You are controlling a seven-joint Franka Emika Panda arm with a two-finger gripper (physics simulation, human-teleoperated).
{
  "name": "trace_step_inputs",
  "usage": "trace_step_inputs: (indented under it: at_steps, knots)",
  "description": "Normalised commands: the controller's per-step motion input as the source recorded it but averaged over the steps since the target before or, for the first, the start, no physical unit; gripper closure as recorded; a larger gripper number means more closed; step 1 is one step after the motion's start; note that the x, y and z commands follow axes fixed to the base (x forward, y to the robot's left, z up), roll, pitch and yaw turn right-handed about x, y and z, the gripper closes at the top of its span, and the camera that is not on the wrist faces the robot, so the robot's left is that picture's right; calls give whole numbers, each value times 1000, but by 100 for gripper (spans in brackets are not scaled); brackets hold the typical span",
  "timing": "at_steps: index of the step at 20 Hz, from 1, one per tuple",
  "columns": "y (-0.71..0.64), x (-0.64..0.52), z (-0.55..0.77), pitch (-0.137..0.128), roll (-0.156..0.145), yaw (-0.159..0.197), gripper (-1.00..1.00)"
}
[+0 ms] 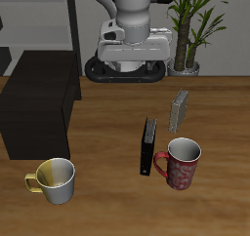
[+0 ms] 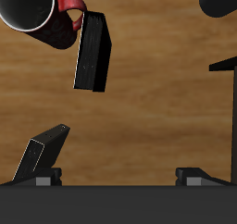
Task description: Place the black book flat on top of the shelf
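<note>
Book (image 1: 147, 146): stood on edge on the desk (image 1: 107, 206), touching the red mug (image 1: 181, 163) on the side toward the shelf; seen also from the wrist (image 2: 92, 52).
Shelf (image 1: 37, 108): well apart from the red mug, top bare.
Grey book (image 1: 179, 110): upright, behind the red mug.
Yellow mug (image 1: 55, 180): well apart from the red mug, before the shelf.
Tool (image 2: 116, 176): held above the desk, grasping nothing; released.
</note>
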Motion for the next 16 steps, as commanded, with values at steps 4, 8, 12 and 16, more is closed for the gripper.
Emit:
trace_step_inputs:
  at_steps: [4, 8, 12, 16]
  knots:
    - [-51, 285, 78, 1, -75, -14, -100]
    - [89, 256, 17, -24, -58, 23, -100]
    - [271, 336, 12, -29, -33, 54, -100]
    - [229, 303, -20, -15, -32, 51, -100]
